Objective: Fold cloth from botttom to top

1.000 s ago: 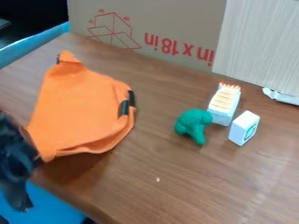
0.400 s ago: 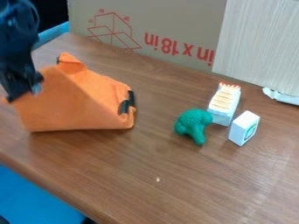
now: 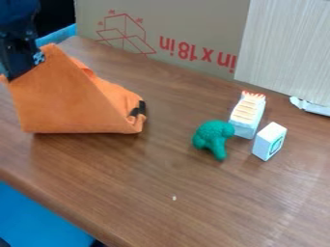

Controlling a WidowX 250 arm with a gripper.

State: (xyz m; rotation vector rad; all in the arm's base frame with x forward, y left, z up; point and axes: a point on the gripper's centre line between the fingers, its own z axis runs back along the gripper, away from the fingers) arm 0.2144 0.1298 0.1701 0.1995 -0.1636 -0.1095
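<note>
Clamping the raised margin of the orange cloth (image 3: pixel 71 103) in the closed claw (image 3: pixel 14 75), above the left end of the counter (image 3: pixel 213 202); probably applying tension so as to lay the flap smoothly toward the far edge. Resting the lower crease and right side, with the black trim (image 3: pixel 138 109), on the counter, apparently anchoring the base layer against slippage. Spacing the green figure (image 3: pixel 213 137) well apart to the right, likely outside the fold path. Grouping the striped toy (image 3: pixel 247 115) nearer the far edge, with the white block (image 3: pixel 269 141) just beside, presumably for equal clearance.
</note>
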